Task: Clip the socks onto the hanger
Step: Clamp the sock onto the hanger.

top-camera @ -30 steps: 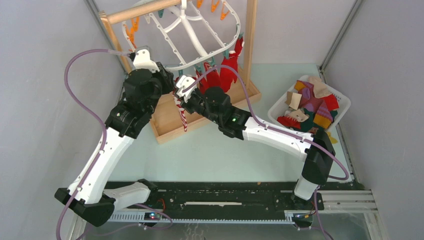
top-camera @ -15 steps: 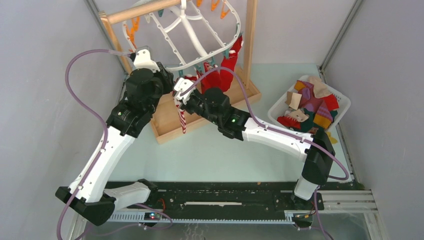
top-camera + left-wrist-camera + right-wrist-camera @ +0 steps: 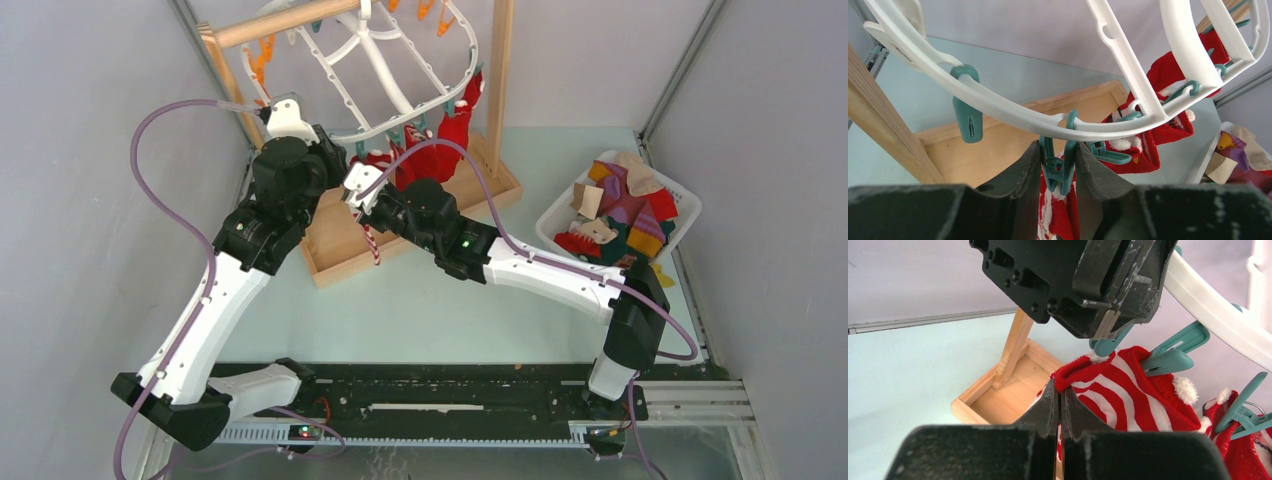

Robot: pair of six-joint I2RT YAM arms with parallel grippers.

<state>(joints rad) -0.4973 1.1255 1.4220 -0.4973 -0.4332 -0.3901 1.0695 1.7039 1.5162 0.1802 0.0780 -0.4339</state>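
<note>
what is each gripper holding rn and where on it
Left gripper squeezes a teal clothespin across its sides, under the hanger rim. Right gripper pinches the red-and-white striped sock by its upper edge.

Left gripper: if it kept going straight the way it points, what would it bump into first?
The left gripper has its jaws squeezing a teal clip. Straight past that sits the white hanger, so it would probably meet the hanger's rim first, though depth is hard to judge.

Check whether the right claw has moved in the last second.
Yes. In the top view the right claw, shut on the striped sock, has slid slightly left and nearer, away from the wooden upright post.
</note>
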